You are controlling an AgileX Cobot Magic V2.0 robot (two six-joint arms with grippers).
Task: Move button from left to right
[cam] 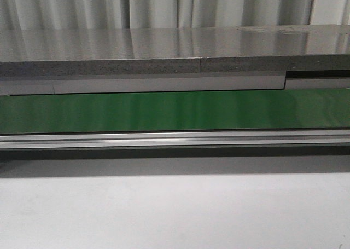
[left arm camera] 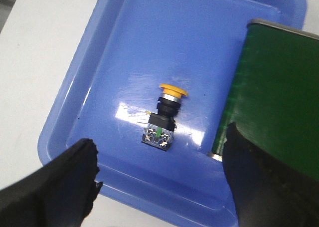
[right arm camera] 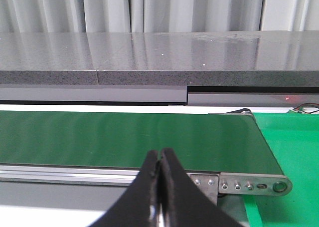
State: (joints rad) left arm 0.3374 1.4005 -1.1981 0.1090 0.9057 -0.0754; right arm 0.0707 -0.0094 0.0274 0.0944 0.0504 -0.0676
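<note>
Left pincer point(left arm camera: 159, 172) spread wide above the blue tray point(left arm camera: 75, 87); button point(left arm camera: 162, 119) lies on its side between the fingers, apparently untouched. Right pincer point(right arm camera: 160, 187) closed, empty, facing the green belt point(right arm camera: 124, 139). Risk: rounded head rolling, or pads slipping off the neck on closing.

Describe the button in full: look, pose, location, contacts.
The button shows only in the left wrist view. It has a yellow-orange mushroom head, a black neck with a silvery ring, and a boxy rear block with a clear end and a green mark. It lies on its side on the floor of the blue tray, away from the walls. The open left gripper hangs above, not touching it.
</note>
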